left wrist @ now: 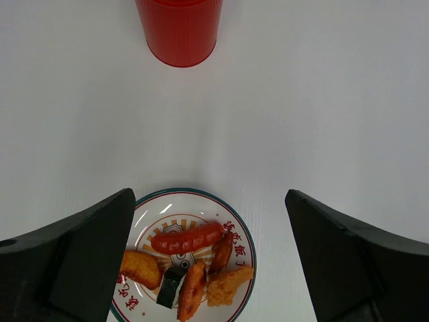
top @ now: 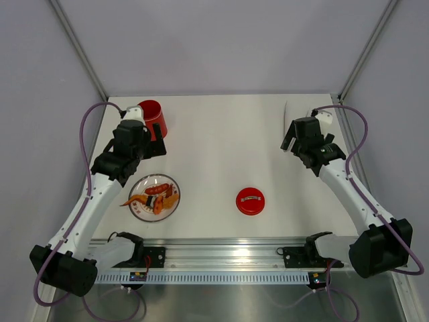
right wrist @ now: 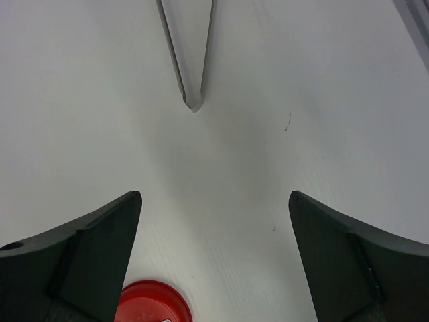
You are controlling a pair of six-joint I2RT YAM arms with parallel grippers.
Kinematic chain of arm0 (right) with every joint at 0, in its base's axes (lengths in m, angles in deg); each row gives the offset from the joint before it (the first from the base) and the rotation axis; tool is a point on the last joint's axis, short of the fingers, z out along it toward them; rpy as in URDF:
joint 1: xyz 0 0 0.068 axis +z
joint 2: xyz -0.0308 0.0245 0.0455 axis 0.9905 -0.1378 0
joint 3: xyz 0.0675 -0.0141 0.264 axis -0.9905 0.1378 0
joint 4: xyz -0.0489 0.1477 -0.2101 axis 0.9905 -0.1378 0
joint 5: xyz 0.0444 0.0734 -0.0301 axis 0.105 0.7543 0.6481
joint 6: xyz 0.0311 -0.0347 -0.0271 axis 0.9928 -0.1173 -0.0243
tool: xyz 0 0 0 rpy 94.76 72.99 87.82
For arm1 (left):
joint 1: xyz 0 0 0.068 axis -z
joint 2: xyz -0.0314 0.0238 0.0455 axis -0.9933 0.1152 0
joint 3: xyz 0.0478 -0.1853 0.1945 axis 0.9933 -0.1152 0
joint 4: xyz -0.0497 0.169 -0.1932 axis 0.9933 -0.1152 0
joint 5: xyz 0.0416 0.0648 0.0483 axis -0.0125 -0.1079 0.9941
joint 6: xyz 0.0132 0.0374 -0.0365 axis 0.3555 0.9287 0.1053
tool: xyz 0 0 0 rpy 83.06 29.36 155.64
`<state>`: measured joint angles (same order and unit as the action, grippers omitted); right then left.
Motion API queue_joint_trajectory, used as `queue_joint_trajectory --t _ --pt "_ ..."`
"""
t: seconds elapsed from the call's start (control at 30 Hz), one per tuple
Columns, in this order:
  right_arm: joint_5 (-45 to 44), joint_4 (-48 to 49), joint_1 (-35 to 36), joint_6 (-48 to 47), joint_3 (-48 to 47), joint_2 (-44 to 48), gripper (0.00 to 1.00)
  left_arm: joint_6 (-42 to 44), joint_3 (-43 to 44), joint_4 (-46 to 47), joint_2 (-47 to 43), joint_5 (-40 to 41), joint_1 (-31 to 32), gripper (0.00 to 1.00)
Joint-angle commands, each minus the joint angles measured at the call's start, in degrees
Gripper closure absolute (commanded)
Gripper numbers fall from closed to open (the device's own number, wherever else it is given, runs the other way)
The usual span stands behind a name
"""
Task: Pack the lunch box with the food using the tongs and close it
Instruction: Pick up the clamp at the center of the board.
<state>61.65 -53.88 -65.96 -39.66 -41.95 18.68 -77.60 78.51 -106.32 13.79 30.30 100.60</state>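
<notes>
Over on the left, the left gripper [left wrist: 209, 194] hovers with its fingers spread wide, grasping nothing. Just beyond it, toward the back-left corner of the white table [top: 221, 141], the lunch box [top: 153, 117] stands upright, a ribbed red cup with its mouth uncovered. Nearer the front sits the white plate [top: 171, 181], and the food [top: 155, 196] is all piled on it: a reddish-brown sausage [left wrist: 188, 237] lies across the middle, a black-and-white roll [left wrist: 169, 287] sits below it, and orange breaded pieces crowd around. From the left wrist view, the plate's far rim sits right between the two dark fingers. Centre-right, the red lid [top: 250, 200] lies flat on the table, well apart from the cup, its small silver mark facing up. Further right, near the back edge, the tongs [right wrist: 192, 100] lie on the table, the joined end of their narrow V pointing toward the right gripper [right wrist: 214, 194]. That one hangs above bare table between lid and tongs, fingers released wide, touching neither
</notes>
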Motion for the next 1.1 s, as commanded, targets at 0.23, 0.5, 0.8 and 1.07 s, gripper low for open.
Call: queue_joint_trajectory --t 0.23,0.5,0.8,1.07 --pt "2.2 2.0 -0.1 -0.5 0.8 0.3 0.01 2.4 1.2 0.7 -0.9 -2.3 -0.1 0.01" --pt "3.0 1.6 -4.6 -2.1 -8.0 -10.4 0.00 3.0 3.3 -2.5 1.1 -5.0 -0.1 0.01" --pt "14.4 -3.5 -15.7 -0.3 -29.0 -35.3 0.15 3.3 3.7 -4.0 1.0 -7.7 0.0 0.01" --pt "14.3 -4.5 -15.7 1.8 -37.3 -47.7 0.28 6.2 3.8 -7.4 -0.1 -10.8 0.1 0.01"
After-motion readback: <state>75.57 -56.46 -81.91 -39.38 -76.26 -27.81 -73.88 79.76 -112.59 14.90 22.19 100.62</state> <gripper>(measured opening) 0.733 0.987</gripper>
